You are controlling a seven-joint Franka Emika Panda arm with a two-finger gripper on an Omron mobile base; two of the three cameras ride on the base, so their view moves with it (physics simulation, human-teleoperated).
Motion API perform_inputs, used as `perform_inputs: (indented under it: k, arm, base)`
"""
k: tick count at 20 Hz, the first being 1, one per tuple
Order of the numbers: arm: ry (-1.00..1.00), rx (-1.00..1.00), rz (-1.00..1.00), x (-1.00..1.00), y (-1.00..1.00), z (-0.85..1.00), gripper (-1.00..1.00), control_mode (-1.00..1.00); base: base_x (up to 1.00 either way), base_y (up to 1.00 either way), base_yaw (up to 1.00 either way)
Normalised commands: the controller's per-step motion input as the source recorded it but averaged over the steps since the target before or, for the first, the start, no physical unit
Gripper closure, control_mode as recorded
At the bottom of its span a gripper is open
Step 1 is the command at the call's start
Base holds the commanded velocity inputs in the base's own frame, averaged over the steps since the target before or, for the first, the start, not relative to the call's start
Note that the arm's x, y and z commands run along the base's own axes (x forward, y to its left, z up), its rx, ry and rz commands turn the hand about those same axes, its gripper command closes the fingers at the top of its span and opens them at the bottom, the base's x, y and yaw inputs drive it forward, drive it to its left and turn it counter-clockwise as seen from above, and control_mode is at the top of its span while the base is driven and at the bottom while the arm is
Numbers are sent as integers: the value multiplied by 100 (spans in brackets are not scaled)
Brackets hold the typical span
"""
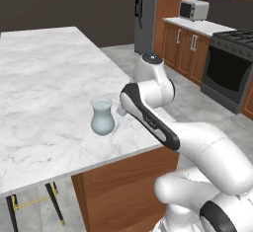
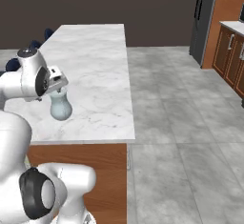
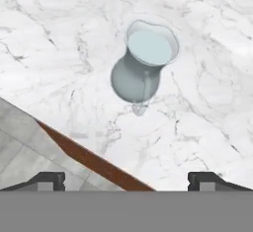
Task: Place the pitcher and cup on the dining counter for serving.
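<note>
**Pitcher set on desk, tool released**

The pitcher [image 1: 103,119] is seen upright on the marble desk [image 1: 44,78], near its front edge. At its 3 o'clock the tool [image 3: 126,179] is spread wide, empty; its fingertips [image 3: 48,180] are cropped.

A home kitchen: a black oven range [image 1: 228,70] stands at the right edge of the left base view, with wood cabinets [image 1: 187,48] beside it and a microwave [image 1: 193,10] on their pale top at upper right. A tall dark fridge [image 1: 146,14] rises at top centre, and the marble-topped table [image 1: 44,88] fills the left over grey floor tiles [image 2: 190,123]
</note>
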Motion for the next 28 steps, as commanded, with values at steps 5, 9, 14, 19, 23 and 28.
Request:
perform_inputs:
  k: [5,9,14,19,23,28]
  arm:
    - [-31,0,-4,-79,-24,21,-100,-100]
    - [-6,0,-1,-22,-4,0,-100,100]
    - [0,0,0,0,0,0,-100,100]
    - [0,0,0,0,0,0,-100,100]
    - [0,0,0,0,0,0,-100,100]
    - [0,0,0,0,0,0,-100,100]
  base:
    - [0,0,0]
    - [-41,-16,-13]
    - [-74,-28,-54]
    - [-60,-26,-65]
    - [-49,-33,-66]
    - [-38,-43,-67]
